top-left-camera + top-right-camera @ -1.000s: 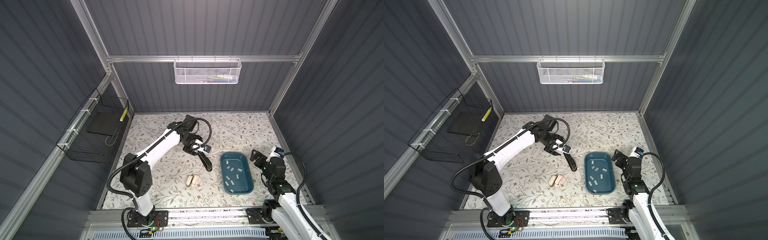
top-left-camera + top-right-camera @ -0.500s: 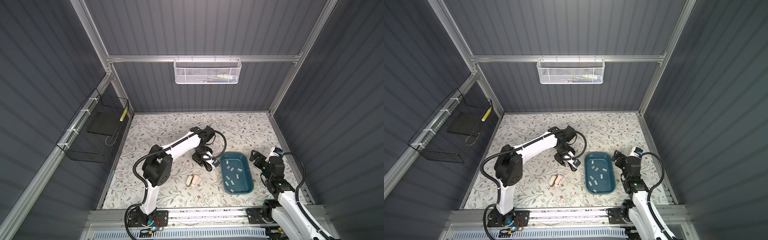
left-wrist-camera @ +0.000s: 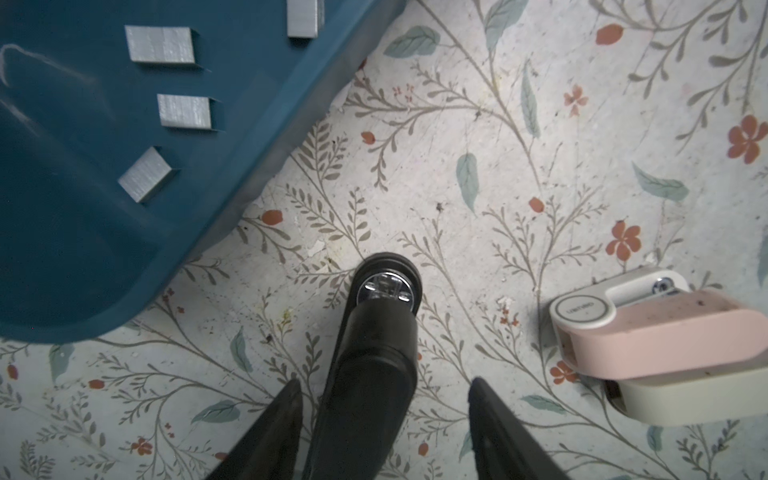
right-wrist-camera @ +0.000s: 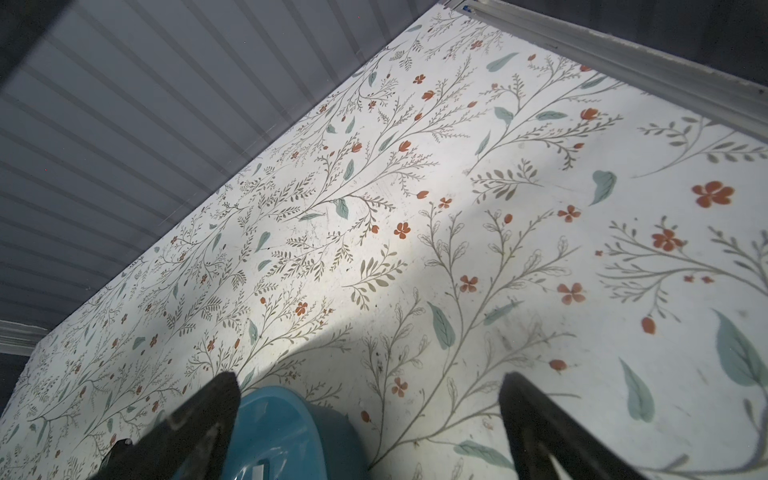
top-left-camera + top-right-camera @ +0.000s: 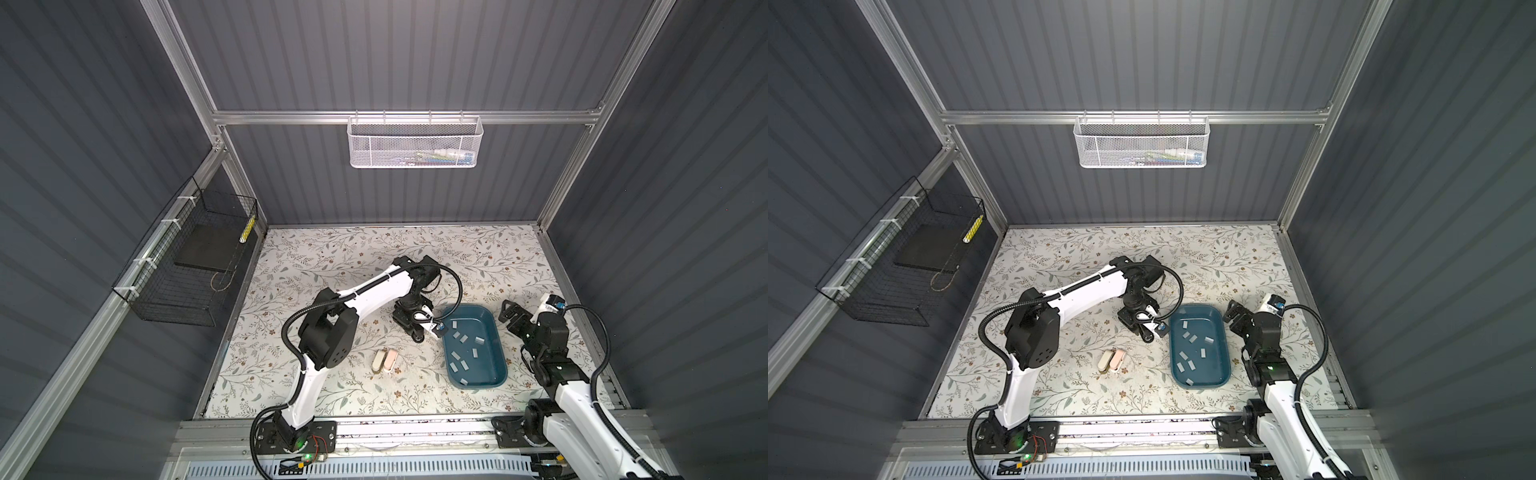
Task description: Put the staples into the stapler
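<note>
Nearest the front, pink stapler (image 5: pixel 391 360) and cream stapler (image 5: pixel 378 360) lie side by side, touching, on the floral table (image 5: pixel 332 257)

Just right of them is the teal tray (image 5: pixel 500 353), long side running front to back. The staples (image 5: pixel 464 365) are in the tray, loose flat grey strips scattered over its floor, mostly apart from each other. Four show close up in the left wrist view (image 3: pixel 185 111)

Next back, left gripper (image 3: pixel 385 381) sits low by the tray's far left corner, just outside the rim. Its fingers are parted with the black stapler (image 3: pixel 376 332) between them. Slivers of table pattern show on either side of the stapler, so it is not clamped. The stapler's chrome-capped end pokes out past the fingertips, near the tray wall but apart from it. The stapler rests on the table

Right gripper (image 4: pixel 370 415) is off the table on the tray's right side, near its far end. Jaws spread wide over table, with the tray rim showing beside one finger

On the back wall, white mesh basket (image 5: pixel 415 143) hangs on the rail, contents too small to tell. On the left wall, black wire basket (image 5: pixel 187 270) holds a dark flat slab
</note>
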`<state>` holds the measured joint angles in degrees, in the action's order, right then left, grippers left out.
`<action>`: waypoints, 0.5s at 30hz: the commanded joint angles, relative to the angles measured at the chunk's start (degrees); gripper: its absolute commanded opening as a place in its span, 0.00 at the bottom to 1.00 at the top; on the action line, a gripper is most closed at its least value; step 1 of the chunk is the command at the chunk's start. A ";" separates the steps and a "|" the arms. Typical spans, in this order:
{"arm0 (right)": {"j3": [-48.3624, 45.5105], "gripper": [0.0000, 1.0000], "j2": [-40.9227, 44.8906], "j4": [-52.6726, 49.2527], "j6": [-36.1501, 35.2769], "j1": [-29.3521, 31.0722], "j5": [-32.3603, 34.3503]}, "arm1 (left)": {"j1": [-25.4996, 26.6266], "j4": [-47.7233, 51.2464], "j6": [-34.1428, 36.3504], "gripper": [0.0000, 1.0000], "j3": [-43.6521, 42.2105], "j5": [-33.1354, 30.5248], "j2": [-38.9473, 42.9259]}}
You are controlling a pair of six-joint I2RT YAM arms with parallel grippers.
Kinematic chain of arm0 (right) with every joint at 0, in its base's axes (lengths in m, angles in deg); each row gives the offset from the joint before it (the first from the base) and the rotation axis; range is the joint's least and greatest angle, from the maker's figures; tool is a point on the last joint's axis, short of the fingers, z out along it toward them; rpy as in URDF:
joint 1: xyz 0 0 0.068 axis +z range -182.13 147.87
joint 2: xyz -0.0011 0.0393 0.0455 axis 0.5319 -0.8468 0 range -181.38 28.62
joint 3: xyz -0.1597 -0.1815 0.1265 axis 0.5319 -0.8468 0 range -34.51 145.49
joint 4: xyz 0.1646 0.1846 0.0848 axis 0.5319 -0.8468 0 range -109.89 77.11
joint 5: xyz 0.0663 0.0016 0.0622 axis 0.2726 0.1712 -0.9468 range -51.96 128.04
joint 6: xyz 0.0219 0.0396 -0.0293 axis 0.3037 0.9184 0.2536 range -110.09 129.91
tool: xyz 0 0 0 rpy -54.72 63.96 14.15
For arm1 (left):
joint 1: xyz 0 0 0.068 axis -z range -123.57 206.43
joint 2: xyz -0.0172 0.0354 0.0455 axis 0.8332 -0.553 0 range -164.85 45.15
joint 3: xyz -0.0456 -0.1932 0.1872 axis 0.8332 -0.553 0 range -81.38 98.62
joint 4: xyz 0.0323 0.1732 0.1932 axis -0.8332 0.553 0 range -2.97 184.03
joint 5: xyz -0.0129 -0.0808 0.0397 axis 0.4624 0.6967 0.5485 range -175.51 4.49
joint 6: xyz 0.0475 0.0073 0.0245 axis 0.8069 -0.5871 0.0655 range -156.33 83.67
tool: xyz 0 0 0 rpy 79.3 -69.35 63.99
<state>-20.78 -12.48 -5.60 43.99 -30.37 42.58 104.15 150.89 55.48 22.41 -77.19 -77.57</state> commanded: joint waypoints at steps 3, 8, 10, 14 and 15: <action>1.38 0.99 -0.25 0.80 0.04 0.00 0.44 | 1.13 1.29 0.10 0.57 0.58 -2.40 -1.96; 1.38 0.99 -0.21 0.80 0.02 0.01 0.45 | 1.63 1.11 0.12 0.52 1.18 -3.46 -3.12; 1.38 0.99 -0.24 0.86 0.02 0.00 0.43 | 1.74 1.02 0.27 0.49 1.37 -3.66 -3.49; 1.47 0.99 -0.29 0.88 0.02 0.00 0.32 | 1.76 0.67 0.08 0.38 1.95 -3.74 -3.94; 1.47 0.99 -0.31 0.88 0.04 0.05 0.33 | 1.76 0.49 -0.09 0.33 1.94 -3.79 -3.93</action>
<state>-20.78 -12.81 -5.60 43.99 -30.37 42.55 105.64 149.95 55.89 22.63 -80.45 -80.37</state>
